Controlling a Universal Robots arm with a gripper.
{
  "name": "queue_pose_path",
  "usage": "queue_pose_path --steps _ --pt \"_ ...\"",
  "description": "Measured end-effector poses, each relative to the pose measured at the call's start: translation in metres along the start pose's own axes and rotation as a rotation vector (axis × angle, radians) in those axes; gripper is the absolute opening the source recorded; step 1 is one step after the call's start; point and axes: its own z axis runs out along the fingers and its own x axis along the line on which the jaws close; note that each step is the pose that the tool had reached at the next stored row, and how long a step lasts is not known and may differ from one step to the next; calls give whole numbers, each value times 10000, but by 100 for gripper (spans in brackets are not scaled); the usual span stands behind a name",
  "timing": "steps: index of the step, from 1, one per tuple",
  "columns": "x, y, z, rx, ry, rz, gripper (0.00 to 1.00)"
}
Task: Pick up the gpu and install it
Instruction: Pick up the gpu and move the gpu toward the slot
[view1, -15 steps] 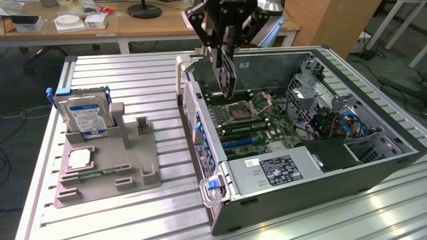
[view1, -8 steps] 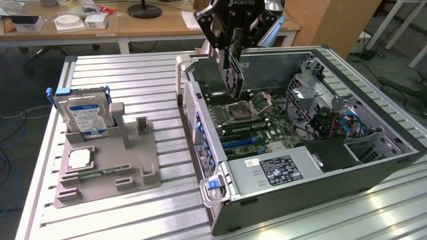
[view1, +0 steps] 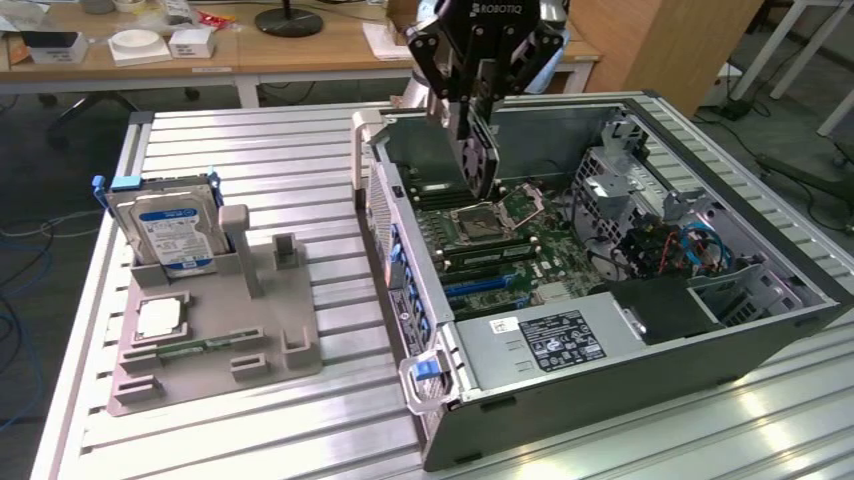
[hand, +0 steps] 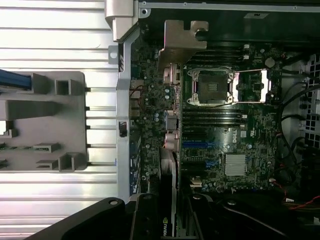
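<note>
My gripper (view1: 478, 92) hangs over the open computer case (view1: 641, 370), shut on the gpu (view1: 478, 150). The gpu is a thin dark card held on edge, its lower end still well above the motherboard (view1: 534, 250). In the wrist view the gpu (hand: 170, 165) is seen edge-on, running from my gripper (hand: 170, 222) out to its silvery end bracket (hand: 182, 42) near the case's rear wall. It hovers over the board.
A grey parts stand (view1: 214, 330) on the slatted metal table holds a silver hard drive (view1: 167, 230), a CPU (view1: 158, 318) and a green memory stick (view1: 200, 347). Inside the case are the power supply (view1: 561, 338), a drive cage and cables (view1: 667, 245). Wooden desks stand behind.
</note>
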Motion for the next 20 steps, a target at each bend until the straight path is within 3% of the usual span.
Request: queue_pose_path --steps 20 --pt "-347 5 17 1 0 0 26"
